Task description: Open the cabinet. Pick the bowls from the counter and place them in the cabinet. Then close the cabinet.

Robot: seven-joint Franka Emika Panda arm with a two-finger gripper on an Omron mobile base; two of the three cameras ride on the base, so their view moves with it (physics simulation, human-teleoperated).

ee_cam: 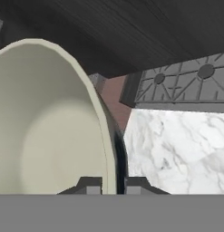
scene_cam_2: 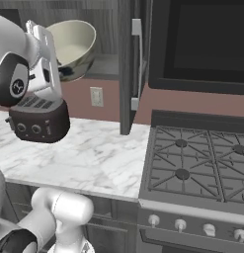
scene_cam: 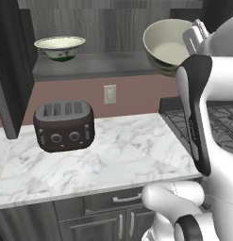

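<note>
The cabinet [scene_cam: 89, 66] stands open, its right door [scene_cam_2: 126, 64] swung out with a long silver handle. The smaller whitish bowl [scene_cam: 60, 47] with a green mark sits upright on the cabinet's shelf at the left. My gripper [scene_cam: 189, 40] is shut on the rim of the larger beige-grey bowl [scene_cam: 166, 44], which hangs tilted in the air at the shelf's right end, above the counter [scene_cam: 113, 150]. In the right base view the gripper [scene_cam_2: 53, 49] holds that bowl [scene_cam_2: 74, 44] in front of the cabinet opening. In the hand view the rim of the bowl [ee_cam: 45, 127] is pinched between the fingertips of the gripper [ee_cam: 112, 183].
A dark toaster [scene_cam: 64, 124] stands on the counter's left part, below the shelf. A black gas stove [scene_cam_2: 202, 163] adjoins the counter on the right, under a dark microwave [scene_cam_2: 207, 39]. A wall outlet [scene_cam: 110, 94] sits on the pink backsplash. Low cabinets [scene_cam: 113, 216] lie beneath.
</note>
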